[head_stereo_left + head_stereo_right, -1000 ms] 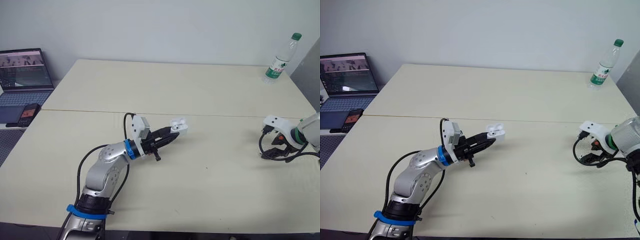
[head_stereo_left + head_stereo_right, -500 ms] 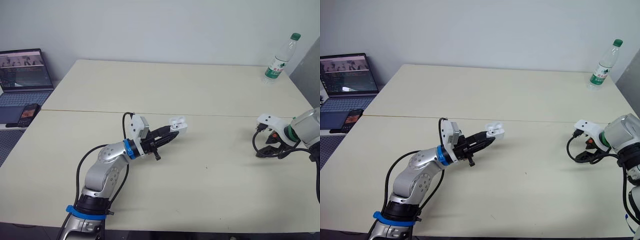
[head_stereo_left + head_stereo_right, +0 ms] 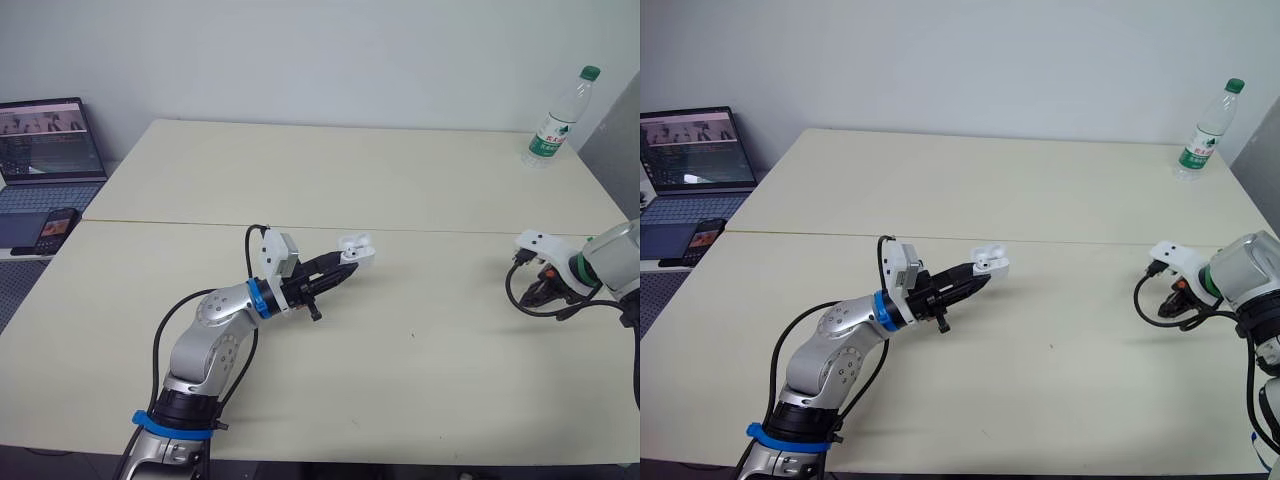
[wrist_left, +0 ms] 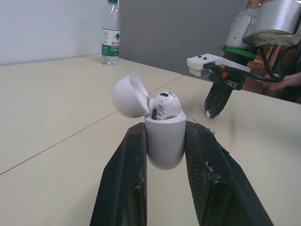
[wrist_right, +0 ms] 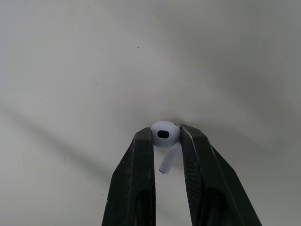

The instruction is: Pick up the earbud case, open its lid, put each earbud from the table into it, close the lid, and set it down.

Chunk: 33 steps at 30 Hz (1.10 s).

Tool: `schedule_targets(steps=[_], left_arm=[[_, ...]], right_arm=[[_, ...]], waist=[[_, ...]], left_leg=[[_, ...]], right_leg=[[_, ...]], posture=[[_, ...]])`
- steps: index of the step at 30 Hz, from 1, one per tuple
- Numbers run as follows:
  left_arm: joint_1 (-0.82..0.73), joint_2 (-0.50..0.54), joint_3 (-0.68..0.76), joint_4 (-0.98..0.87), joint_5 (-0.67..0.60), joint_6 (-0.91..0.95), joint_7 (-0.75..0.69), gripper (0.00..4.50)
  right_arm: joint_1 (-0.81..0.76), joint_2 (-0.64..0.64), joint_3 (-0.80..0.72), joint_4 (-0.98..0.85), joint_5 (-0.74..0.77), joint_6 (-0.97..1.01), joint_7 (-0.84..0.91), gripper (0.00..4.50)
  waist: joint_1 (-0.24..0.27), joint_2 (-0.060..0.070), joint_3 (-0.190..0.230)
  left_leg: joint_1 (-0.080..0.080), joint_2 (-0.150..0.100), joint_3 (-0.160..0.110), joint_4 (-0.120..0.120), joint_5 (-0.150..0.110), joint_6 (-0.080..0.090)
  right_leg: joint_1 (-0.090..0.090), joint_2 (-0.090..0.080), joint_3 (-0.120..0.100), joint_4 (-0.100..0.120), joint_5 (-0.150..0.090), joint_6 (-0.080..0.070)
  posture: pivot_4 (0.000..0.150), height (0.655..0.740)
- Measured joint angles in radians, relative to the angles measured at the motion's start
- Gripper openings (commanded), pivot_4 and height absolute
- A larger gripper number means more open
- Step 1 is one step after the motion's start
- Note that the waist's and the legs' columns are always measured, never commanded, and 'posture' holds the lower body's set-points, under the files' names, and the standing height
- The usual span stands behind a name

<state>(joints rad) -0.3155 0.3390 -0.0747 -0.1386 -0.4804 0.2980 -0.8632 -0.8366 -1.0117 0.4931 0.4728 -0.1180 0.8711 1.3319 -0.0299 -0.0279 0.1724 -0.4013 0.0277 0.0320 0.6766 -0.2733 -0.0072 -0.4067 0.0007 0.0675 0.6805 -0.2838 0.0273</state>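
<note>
Left pincer is pinching the earbud case across its lower body and holding it upright above the tabletop, mid-left. The lid is hanging open, and one seated earbud is sitting in its socket. Right pincer is gripping the loose earbud by its round head at the tabletop's right side, well apart from the case. The stem is pointing back between the fingers; can't tell if it is clear of the surface.

Judging: the bud is tiny, light, glossy hard plastic, likely to squirt out of a hard squeeze, so a gentle pinch across the head is working best. The case is rigid and smooth; gripping its body is leaving the hinge free.
</note>
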Motion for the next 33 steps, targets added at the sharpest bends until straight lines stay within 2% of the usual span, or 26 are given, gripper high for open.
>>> schedule_targets(steps=[3, 6, 13, 18, 21, 25, 33], left_arm=[[0.001, 0.000, 0.000, 0.000, -0.001, 0.000, 0.000, 0.76], [0.003, 0.000, 0.003, 0.000, -0.001, 0.000, 0.002, 0.76], [-0.015, -0.055, 0.026, -0.001, -0.055, 0.046, 0.061, 0.76], [-0.053, -0.072, 0.062, -0.008, -0.103, 0.091, 0.092, 0.76], [-0.057, -0.079, 0.074, -0.009, -0.117, 0.110, 0.110, 0.76], [-0.070, -0.101, 0.088, -0.011, -0.144, 0.133, 0.139, 0.76], [-0.073, -0.109, 0.101, -0.016, -0.171, 0.157, 0.170, 0.76]], right_arm=[[0.004, 0.003, -0.015, -0.043, 0.010, -0.002, -0.002, 0.41], [-0.016, 0.055, -0.113, -0.129, 0.060, 0.050, -0.040, 0.41], [-0.071, 0.368, -0.466, -0.493, 0.237, 0.254, -0.304, 0.41], [0.008, 0.696, -0.662, -0.699, 0.332, 0.266, -0.566, 0.41], [0.042, 0.825, -0.721, -0.790, 0.368, 0.204, -0.689, 0.41], [0.134, 0.995, -0.731, -0.879, 0.395, 0.097, -0.847, 0.41], [0.279, 1.026, -0.607, -0.951, 0.411, -0.070, -0.939, 0.41]], waist=[[-0.001, 0.000, 0.000], [-0.006, 0.000, 0.000], [0.002, 0.001, 0.000], [0.006, 0.000, 0.000], [0.005, 0.000, 0.000], [0.002, 0.001, 0.000], [-0.001, 0.001, 0.000]], left_leg=[[0.000, 0.000, 0.000, 0.000, 0.000, 0.000], [0.001, 0.001, 0.000, 0.000, 0.000, 0.000], [-0.001, 0.001, -0.006, 0.000, 0.000, 0.000], [-0.006, -0.001, -0.007, 0.001, 0.000, 0.000], [-0.006, -0.001, -0.007, 0.001, 0.000, 0.000], [-0.006, -0.001, -0.008, 0.001, 0.000, 0.000], [-0.005, -0.001, -0.007, 0.001, 0.000, 0.000]], right_leg=[[0.000, 0.000, 0.000, 0.000, 0.000, 0.000], [0.000, 0.000, 0.000, 0.001, 0.000, 0.000], [0.001, 0.000, -0.005, 0.001, 0.000, 0.000], [-0.001, -0.002, -0.006, 0.001, 0.001, 0.000], [-0.002, -0.003, -0.007, 0.001, 0.001, 0.000], [-0.002, -0.003, -0.008, 0.002, 0.001, 0.000], [-0.002, -0.002, -0.007, 0.002, 0.001, 0.000]], posture=[[0.150, 0.7400], [0.150, 0.7400], [0.150, 0.7400], [0.150, 0.7400], [0.150, 0.7400], [0.150, 0.7400], [0.150, 0.7400]])
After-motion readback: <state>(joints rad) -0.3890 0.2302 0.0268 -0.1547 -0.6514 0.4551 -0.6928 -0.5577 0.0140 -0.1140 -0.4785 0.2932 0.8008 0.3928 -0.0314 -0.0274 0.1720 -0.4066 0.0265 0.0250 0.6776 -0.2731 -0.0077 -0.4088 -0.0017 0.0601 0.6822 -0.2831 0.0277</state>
